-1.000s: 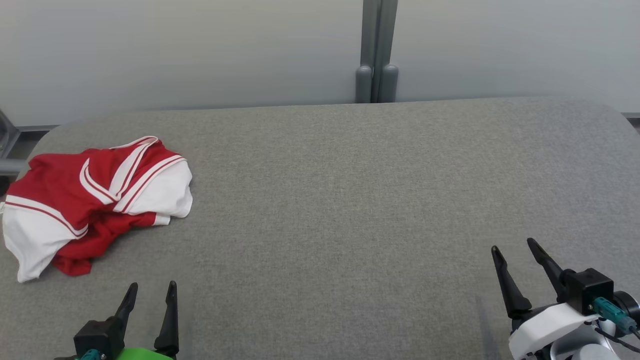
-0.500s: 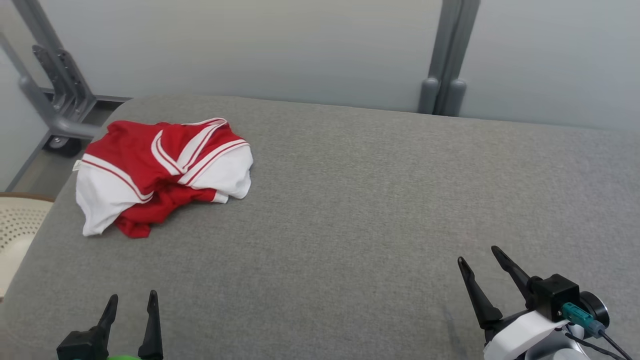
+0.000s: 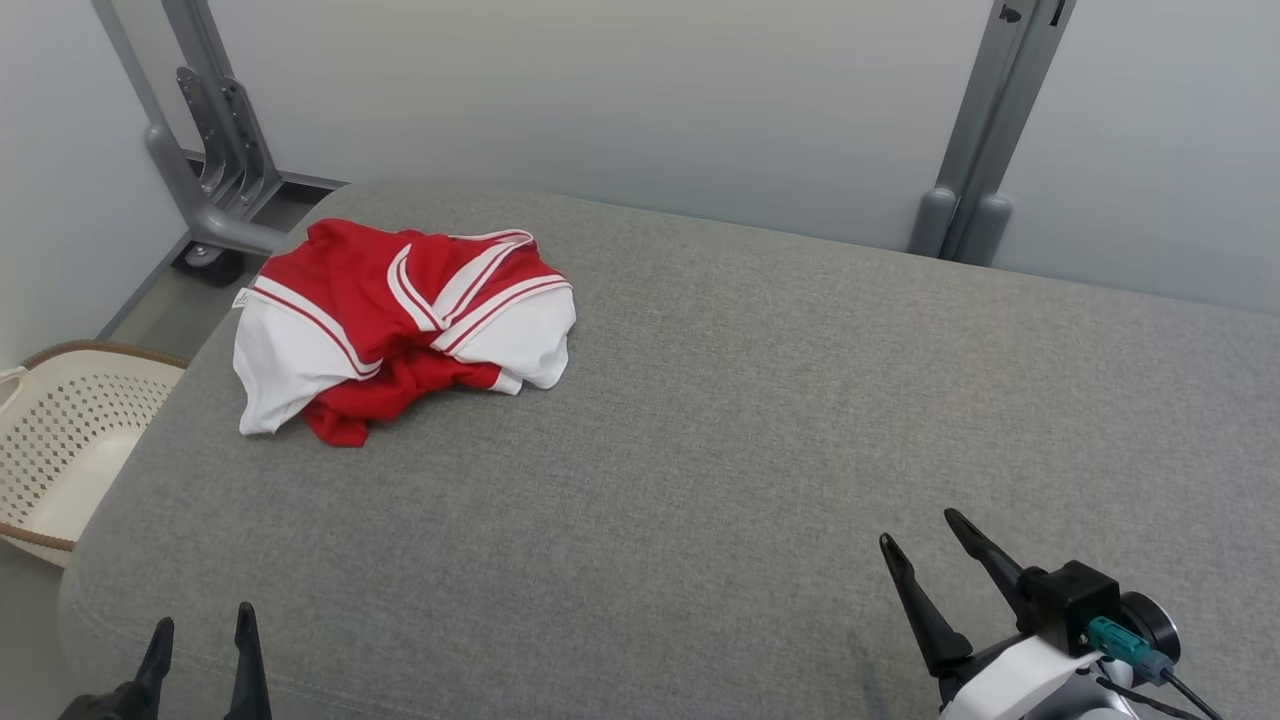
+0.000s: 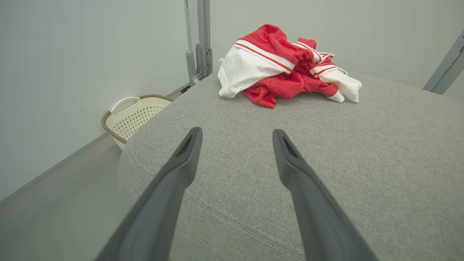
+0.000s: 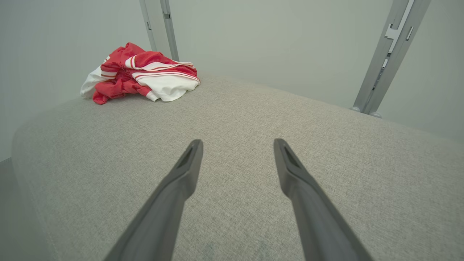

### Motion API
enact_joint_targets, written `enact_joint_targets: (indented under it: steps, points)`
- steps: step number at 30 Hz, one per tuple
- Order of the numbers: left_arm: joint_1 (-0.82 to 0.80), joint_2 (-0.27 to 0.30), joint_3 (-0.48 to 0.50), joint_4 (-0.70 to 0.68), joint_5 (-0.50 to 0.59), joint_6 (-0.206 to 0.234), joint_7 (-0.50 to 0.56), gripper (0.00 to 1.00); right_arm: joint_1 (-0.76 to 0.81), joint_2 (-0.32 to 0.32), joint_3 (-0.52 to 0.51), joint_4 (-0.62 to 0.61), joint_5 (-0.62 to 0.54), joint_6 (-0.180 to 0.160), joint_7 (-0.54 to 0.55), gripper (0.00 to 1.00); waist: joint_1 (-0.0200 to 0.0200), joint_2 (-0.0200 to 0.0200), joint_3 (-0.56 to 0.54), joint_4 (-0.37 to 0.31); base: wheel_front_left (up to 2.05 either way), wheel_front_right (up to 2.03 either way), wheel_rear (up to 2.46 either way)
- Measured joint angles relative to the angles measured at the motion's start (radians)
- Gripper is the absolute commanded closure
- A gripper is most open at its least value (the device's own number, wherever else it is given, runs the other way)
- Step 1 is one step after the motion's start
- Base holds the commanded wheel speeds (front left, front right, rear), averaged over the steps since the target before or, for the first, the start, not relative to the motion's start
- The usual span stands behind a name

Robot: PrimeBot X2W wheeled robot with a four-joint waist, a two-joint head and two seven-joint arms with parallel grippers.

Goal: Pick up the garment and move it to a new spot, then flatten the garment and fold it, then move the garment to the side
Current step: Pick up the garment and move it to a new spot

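Observation:
The garment (image 3: 400, 325) is a crumpled red and white top with striped trim, lying near the far left corner of the grey padded table (image 3: 700, 450). It also lies ahead in the left wrist view (image 4: 286, 69) and far to the left in the right wrist view (image 5: 141, 76). My left gripper (image 3: 203, 625) hovers open at the table's near left corner, well short of the garment, nothing between its fingers (image 4: 185, 159). At the lower right my right gripper (image 3: 920, 530) is open and empty too, fingers (image 5: 188, 163) above bare fabric.
A cream perforated laundry basket (image 3: 60, 440) stands on the floor left of the table, also seen as the basket (image 4: 132, 116). Grey metal frame posts (image 3: 975, 140) and a wheeled bracket (image 3: 215, 170) stand behind the table against a pale wall.
The head camera has swung left, so the garment sits further right in the picture and the basket has come into view. Both grippers stay open; the garment has not moved on the table.

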Motion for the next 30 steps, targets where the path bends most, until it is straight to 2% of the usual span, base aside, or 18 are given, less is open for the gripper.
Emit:
enact_joint_targets:
  steps: [7, 12, 18, 21, 30]
  points:
    - [-0.024, -0.003, 0.038, -0.009, -0.043, 0.0, 0.0, 0.0, -0.001, -0.003, 0.0, -0.008, -0.004, 0.0, 0.0, 0.0, 0.0, 0.0, 0.042, -0.016, 0.0, 0.0, 0.0]
    - [-0.172, -0.01, 0.035, 0.013, -0.109, -0.021, 0.004, 0.0, -0.023, -0.014, 0.006, -0.022, -0.031, 0.0, 0.0, 0.0, 0.0, 0.0, 0.102, -0.025, 0.0, 0.0, 0.0]
    - [-0.32, -0.021, 0.025, 0.038, -0.19, -0.046, 0.086, 0.0, -0.065, -0.018, 0.02, -0.037, -0.041, 0.0, 0.0, 0.0, 0.0, 0.0, 0.163, -0.035, 0.0, 0.0, 0.0]
    - [-0.446, -0.02, 0.029, 0.059, -0.244, -0.054, 0.147, 0.0, -0.096, -0.026, 0.034, -0.045, -0.052, 0.002, 0.0, 0.0, 0.0, 0.0, 0.215, -0.048, 0.0, 0.0, 0.0]
    - [-0.585, 0.024, 0.019, 0.176, -0.258, -0.062, 0.233, 0.0, -0.166, -0.03, 0.035, -0.047, -0.054, 0.009, -0.001, 0.0, 0.0001, 0.0, 0.314, -0.098, 0.0, 0.0, 0.0]
